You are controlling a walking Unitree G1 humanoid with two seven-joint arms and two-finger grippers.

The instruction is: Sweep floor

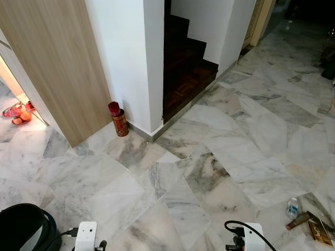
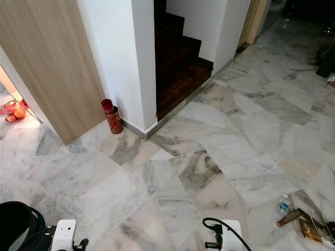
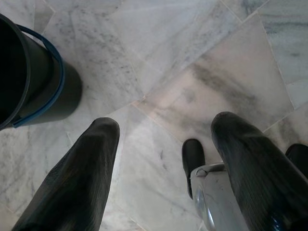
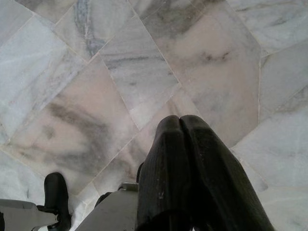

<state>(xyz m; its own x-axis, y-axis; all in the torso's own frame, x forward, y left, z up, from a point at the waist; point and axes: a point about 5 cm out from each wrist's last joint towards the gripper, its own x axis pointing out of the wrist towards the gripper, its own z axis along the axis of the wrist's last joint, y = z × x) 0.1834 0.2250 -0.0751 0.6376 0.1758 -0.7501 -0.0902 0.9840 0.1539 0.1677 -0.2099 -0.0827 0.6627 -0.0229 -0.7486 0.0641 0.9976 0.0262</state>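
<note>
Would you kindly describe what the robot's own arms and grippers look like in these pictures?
Each arm ends in a white, boxy wrist housing with a black cable looping from it. The left gripper has two long, matte black fingers with rounded tips and a fine ribbed texture. The right gripper has the same black ribbed fingers. A silver metal part sits behind the fingers in both wrist views.

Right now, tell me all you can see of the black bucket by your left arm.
The black bucket stands upright on the marble floor at the robot's left. It looks like dark plastic, round, with an open top and a blue handle lying down along its rim. Its inside is too dark to read. Nothing but the floor touches it.
</note>
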